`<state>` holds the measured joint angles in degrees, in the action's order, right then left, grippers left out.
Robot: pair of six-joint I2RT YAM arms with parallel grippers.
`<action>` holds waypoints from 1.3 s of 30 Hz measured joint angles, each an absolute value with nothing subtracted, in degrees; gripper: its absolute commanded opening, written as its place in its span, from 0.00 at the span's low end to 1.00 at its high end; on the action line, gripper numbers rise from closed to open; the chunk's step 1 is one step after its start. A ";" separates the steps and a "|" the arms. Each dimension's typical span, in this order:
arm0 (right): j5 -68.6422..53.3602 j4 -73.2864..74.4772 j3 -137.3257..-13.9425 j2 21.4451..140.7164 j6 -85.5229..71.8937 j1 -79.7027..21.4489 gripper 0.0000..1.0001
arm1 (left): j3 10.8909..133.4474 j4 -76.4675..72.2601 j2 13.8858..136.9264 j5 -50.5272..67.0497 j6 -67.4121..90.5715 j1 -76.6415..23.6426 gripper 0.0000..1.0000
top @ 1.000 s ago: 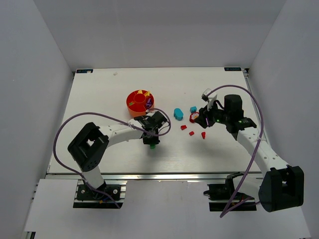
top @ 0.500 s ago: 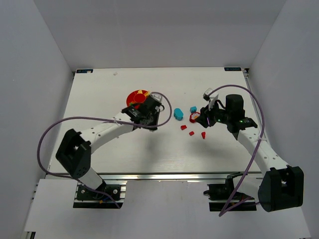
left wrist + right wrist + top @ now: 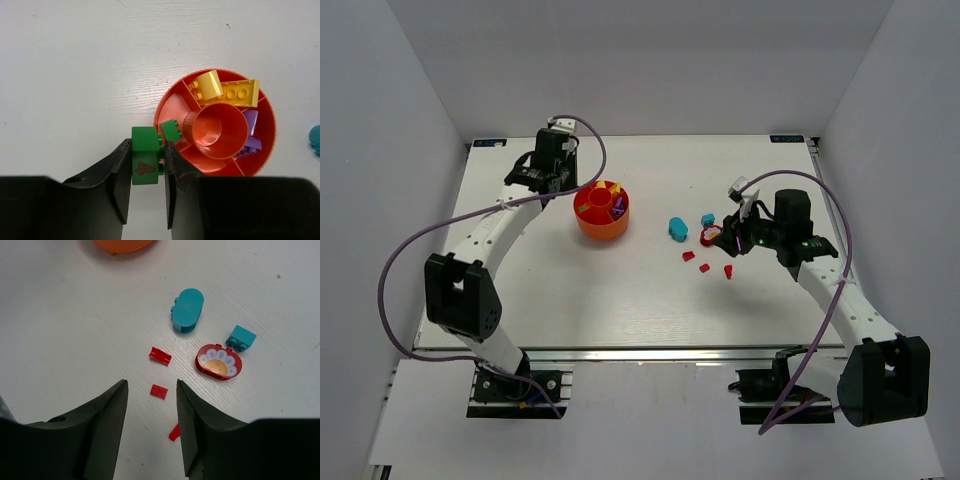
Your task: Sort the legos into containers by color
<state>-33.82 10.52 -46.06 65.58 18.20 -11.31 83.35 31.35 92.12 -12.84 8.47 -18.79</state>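
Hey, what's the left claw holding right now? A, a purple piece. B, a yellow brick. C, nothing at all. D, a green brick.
D: the left wrist view shows the left claw shut on a green brick, just outside the tub.

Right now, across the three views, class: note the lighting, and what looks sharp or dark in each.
Top external: soft, even light, legos tiny beside the tub. Left wrist: green brick sharp, left fingers nearly black. Right wrist: red pieces crisp, right fingers dark too.
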 measured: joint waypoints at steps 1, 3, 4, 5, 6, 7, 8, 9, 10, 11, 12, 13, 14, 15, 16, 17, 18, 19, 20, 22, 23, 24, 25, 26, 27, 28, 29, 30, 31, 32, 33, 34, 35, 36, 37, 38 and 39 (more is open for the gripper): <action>-33.95 10.52 -46.06 65.54 18.20 -11.29 0.49 | 83.90 30.79 93.56 -12.53 7.70 -18.28 0.13; -34.17 10.52 -46.06 65.49 18.20 -11.27 0.49 | 85.30 30.35 96.55 -11.55 6.42 -17.76 0.15; -34.30 10.52 -46.06 65.49 18.20 -11.25 0.49 | 85.82 29.87 97.89 -11.14 6.00 -17.56 0.17; -34.35 10.55 -46.06 65.49 18.22 -11.25 0.49 | 86.24 29.47 99.20 -10.61 5.58 -17.30 0.18; -34.39 10.55 -46.06 65.49 18.24 -11.25 0.49 | 86.48 29.15 100.22 -9.98 5.28 -17.15 0.18; -34.50 10.55 -46.06 65.49 18.26 -11.25 0.49 | 86.67 29.10 101.10 -9.45 5.08 -16.95 0.20; -34.52 10.55 -46.06 65.49 18.28 -11.25 0.49 | 86.94 29.06 101.93 -8.84 4.91 -16.80 0.21; -34.54 10.55 -46.06 65.49 18.35 -11.25 0.49 | 87.24 29.04 102.69 -8.19 4.86 -16.60 0.21; -34.54 10.55 -46.06 65.49 18.37 -11.20 0.49 | 87.61 28.97 103.39 -7.66 4.75 -16.45 0.22; -34.57 10.55 -46.06 65.49 18.39 -11.20 0.49 | 88.03 28.91 104.03 -6.98 4.71 -16.25 0.24; -34.54 10.55 -46.06 65.49 18.41 -11.20 0.49 | 88.36 28.84 104.60 -6.50 4.69 -16.14 0.24; -34.57 10.55 -46.06 65.49 18.41 -11.20 0.49 | 88.66 28.86 104.99 -6.04 4.67 -16.01 0.25; -34.59 10.55 -46.06 65.49 18.41 -11.20 0.49 | 88.92 28.86 105.36 -5.45 4.67 -15.79 0.27; -34.65 10.55 -46.06 65.49 18.41 -11.16 0.49 | 89.08 28.71 105.65 -5.04 4.67 -15.62 0.29; -34.70 10.55 -46.06 65.49 18.41 -11.09 0.49 | 89.17 28.60 105.89 -4.64 4.67 -15.46 0.30; -34.70 10.55 -46.06 65.49 18.41 -11.03 0.49 | 89.32 28.67 106.13 -4.32 4.69 -15.44 0.32; -34.70 10.55 -46.06 65.49 18.41 -10.94 0.49 | 89.41 28.60 106.39 -3.97 4.69 -15.42 0.34; -34.70 10.55 -46.06 65.49 18.41 -10.90 0.49 | 89.45 28.49 106.67 -3.73 4.71 -15.38 0.35; -34.70 10.55 -46.06 65.49 18.44 -10.87 0.49 | 89.45 28.45 106.98 -3.46 4.71 -15.31 0.35; -34.72 10.55 -46.06 65.49 18.41 -10.87 0.49 | 89.52 28.40 107.59 -2.87 4.73 -15.31 0.37; -34.72 10.55 -46.06 65.49 18.44 -10.87 0.49 | 89.52 28.42 107.90 -2.59 4.73 -15.31 0.38; -34.72 10.55 -46.06 65.49 18.41 -10.87 0.49 | 89.54 28.45 108.12 -2.28 4.75 -15.29 0.39; -34.72 10.55 -46.06 65.49 18.44 -10.85 0.49 | 89.62 28.29 108.29 -2.09 4.75 -15.29 0.39; -34.72 10.57 -46.06 65.49 18.41 -10.85 0.49 | 89.73 28.21 108.36 -1.89 4.80 -15.29 0.39; -34.72 10.57 -46.06 65.49 18.44 -10.83 0.49 | 89.73 28.23 108.36 -1.39 4.80 -15.29 0.40; -34.72 10.57 -46.06 65.49 18.41 -10.83 0.49 | 89.73 28.27 108.36 -0.95 4.89 -15.29 0.41; -34.72 10.57 -46.06 65.49 18.41 -10.83 0.49 | 89.73 28.25 108.36 -0.47 4.91 -15.29 0.42; -34.72 10.57 -46.06 65.49 18.44 -10.83 0.49 | 89.73 28.27 108.40 -0.10 4.93 -15.29 0.44; -34.72 10.57 -46.06 65.52 18.41 -10.83 0.50 | 89.73 28.27 108.44 0.30 4.91 -15.29 0.45; -34.72 10.57 -46.06 65.52 18.41 -10.83 0.50 | 89.73 28.29 108.44 0.49 4.97 -15.29 0.46; -34.72 10.57 -46.06 65.52 18.41 -10.83 0.51 | 89.73 28.32 108.47 0.69 4.97 -15.31 0.48; -34.72 10.57 -46.06 65.52 18.44 -10.83 0.51 | 89.73 28.36 108.47 0.75 4.95 -15.29 0.49; -34.72 10.57 -46.06 65.52 18.44 -10.83 0.54 | 89.76 28.34 108.47 0.75 4.97 -15.29 0.53; -34.74 10.57 -46.06 65.52 18.48 -10.83 0.56 | 89.82 28.40 108.47 0.75 4.91 -15.29 0.55; -34.79 10.59 -46.06 65.54 18.50 -10.83 0.59 | 89.93 28.47 108.47 0.75 5.02 -15.29 0.55; -34.92 10.61 -46.06 65.63 18.57 -10.83 0.60 | 90.04 28.49 108.47 0.75 5.08 -15.22 0.56; -35.00 10.66 -46.06 65.71 18.76 -10.83 0.61 | 90.19 28.60 108.47 0.78 5.15 -15.16 0.56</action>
